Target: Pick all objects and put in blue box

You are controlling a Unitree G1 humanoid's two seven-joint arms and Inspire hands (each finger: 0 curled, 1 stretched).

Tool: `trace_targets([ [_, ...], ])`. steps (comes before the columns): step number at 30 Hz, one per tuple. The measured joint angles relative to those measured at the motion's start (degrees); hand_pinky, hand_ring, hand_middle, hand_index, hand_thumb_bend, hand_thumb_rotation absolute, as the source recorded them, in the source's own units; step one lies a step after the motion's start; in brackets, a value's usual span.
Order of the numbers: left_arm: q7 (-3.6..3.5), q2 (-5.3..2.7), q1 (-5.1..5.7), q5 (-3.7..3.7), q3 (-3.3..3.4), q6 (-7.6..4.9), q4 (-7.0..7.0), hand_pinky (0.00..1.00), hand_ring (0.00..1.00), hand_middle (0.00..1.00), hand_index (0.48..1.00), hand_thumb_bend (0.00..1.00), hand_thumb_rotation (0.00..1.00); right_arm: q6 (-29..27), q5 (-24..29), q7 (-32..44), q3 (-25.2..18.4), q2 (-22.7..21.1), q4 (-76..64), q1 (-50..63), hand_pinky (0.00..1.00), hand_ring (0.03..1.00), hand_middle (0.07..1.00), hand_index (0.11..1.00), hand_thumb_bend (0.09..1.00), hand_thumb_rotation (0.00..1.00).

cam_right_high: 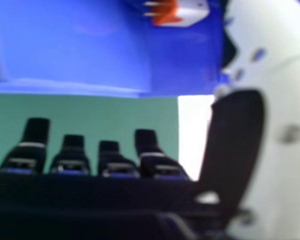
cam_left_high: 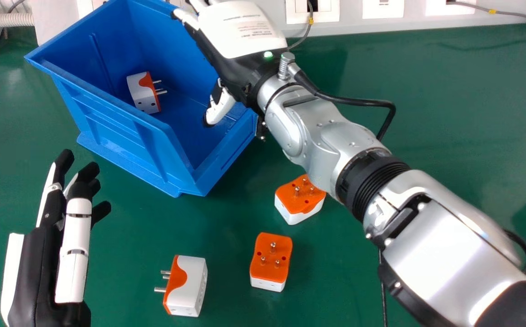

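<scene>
Box of blue plastic, open-topped (cam_left_high: 126, 131), stands near the far edge of the green desk (cam_left_high: 435, 113). Inside: one white-and-orange plastic plug adapter (cam_left_high: 141, 93). Three like it lie between box and near edge: right adapter (cam_left_high: 300, 195) and middle adapter (cam_left_high: 271, 263), pins up; left adapter (cam_left_high: 192, 286), pins pointing left. Right hand (cam_left_high: 245, 32): over box, fingers extended, holding nothing. Left hand (cam_left_high: 40, 268): near box, fingers loosely extended, empty.

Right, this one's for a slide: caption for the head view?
Right hand over the blue box, one adapter inside, three more on the table.
</scene>
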Motion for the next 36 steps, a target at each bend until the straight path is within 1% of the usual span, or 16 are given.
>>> trace_targets([
  [1,0.08,0.09,-0.53,0.08,0.0,0.12,0.39,0.85,0.92,0.91,0.956,0.28,0.89,0.0,0.1,-0.2,-0.3,-0.2,-0.1,0.3,0.85,0.964,0.996,0.918,0.72,0.1],
  [4,0.62,0.21,-2.02,0.55,0.07,0.5,1.48,0.85,0.92,0.91,0.955,0.28,0.89,-0.1,0.5,-0.4,-0.9,-0.7,-0.2,1.0,0.84,0.964,0.994,0.914,0.711,0.1],
  [5,0.69,0.23,-2.48,0.84,0.1,0.56,1.9,0.85,0.92,0.91,0.955,0.28,0.89,-0.1,0.7,-0.4,-1.1,-0.8,-0.2,1.2,0.84,0.965,0.994,0.913,0.709,0.1],
  [8,0.75,0.43,-3.69,1.03,0.16,0.57,3.28,0.85,0.92,0.91,0.953,0.28,0.89,-0.3,1.9,-0.3,-2.1,-1.4,-0.8,1.4,0.85,0.966,0.996,0.923,0.696,0.11],
  [9,0.77,0.5,-4.11,1.08,0.27,0.57,3.69,0.85,0.92,0.91,0.953,0.28,0.89,-0.3,2.2,-0.3,-2.2,-1.8,-1.3,1.5,0.85,0.966,0.996,0.923,0.696,0.11],
  [11,0.95,0.71,-5.18,1.31,0.73,0.57,4.92,0.85,0.91,0.91,0.951,0.28,0.89,-0.5,2.2,-0.3,-2.7,-2.6,-2.8,1.7,0.86,0.966,0.998,0.929,0.689,0.11],
  [12,0.99,0.73,-5.48,1.43,0.83,0.58,5.25,0.85,0.91,0.9,0.95,0.28,0.9,-0.7,2.3,-0.4,-3.1,-3.3,-4.3,2.2,0.86,0.964,0.998,0.931,0.686,0.1],
  [14,1.09,0.75,-5.9,1.57,0.96,0.6,5.5,0.84,0.91,0.9,0.949,0.27,0.9,-1.1,2.8,-0.9,-4.1,-4.7,-7.9,3.7,0.86,0.962,0.999,0.933,0.683,0.1],
  [16,1.26,0.78,-6.6,1.98,1.08,0.64,5.79,0.84,0.91,0.9,0.947,0.27,0.9,-1.1,3.7,-1.3,-5.1,-5.9,-11.6,5.5,0.86,0.955,0.996,0.933,0.678,0.1],
  [19,1.34,0.84,-7.35,1.98,1.16,0.66,6.1,0.83,0.9,0.9,0.945,0.27,0.9,-0.6,3.9,-1.2,-6.1,-8.3,-19.3,9.8,0.86,0.948,0.996,0.935,0.673,0.1],
  [22,1.32,0.88,-7.67,1.95,1.36,0.65,6.75,0.83,0.9,0.9,0.943,0.26,0.9,1.0,3.8,0.1,-7.1,-11.7,-29.9,15.7,0.86,0.945,0.997,0.935,0.673,0.1],
  [27,1.2,0.86,-7.74,1.93,1.69,0.67,7.34,0.83,0.9,0.89,0.942,0.27,0.9,5.2,3.9,6.0,-9.7,-16.8,-48.1,26.9,0.85,0.941,0.996,0.933,0.693,0.06],
  [32,1.0,0.86,-8.08,1.9,1.81,0.65,7.52,0.83,0.9,0.89,0.942,0.27,0.9,8.1,4.3,10.7,-14.2,-20.8,-64.9,37.9,0.87,0.953,0.999,0.943,0.673,0.1],
  [34,1.01,0.9,-8.13,1.88,2.39,0.64,7.59,0.83,0.9,0.89,0.942,0.27,0.89,8.7,4.7,11.8,-16.1,-22.0,-70.5,41.3,0.87,0.96,1.0,0.948,0.662,0.13],
  [36,0.96,0.98,-8.28,1.9,2.61,0.58,7.62,0.83,0.9,0.89,0.942,0.26,0.89,9.1,4.7,12.1,-18.0,-22.9,-74.6,44.4,0.87,0.964,1.0,0.95,0.66,0.15],
])
